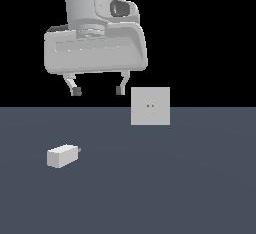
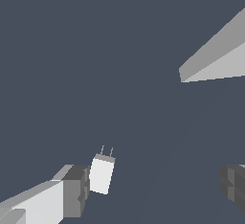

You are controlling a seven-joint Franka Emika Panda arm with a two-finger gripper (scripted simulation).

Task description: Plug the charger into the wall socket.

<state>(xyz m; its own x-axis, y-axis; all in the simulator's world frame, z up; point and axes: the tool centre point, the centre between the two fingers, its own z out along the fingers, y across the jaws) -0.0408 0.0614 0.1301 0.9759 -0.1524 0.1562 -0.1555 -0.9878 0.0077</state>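
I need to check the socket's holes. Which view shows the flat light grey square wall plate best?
The exterior view: the flat light grey square wall socket stands upright, face-on, both orange-brown holes visible. The wrist view catches only its edge at a steep angle, with no holes showing.

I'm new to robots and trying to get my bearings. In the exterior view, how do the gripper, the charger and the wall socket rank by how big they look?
1. Gripper, by far the largest, though it may be nearer the camera.
2. Wall socket.
3. Charger, the smallest.
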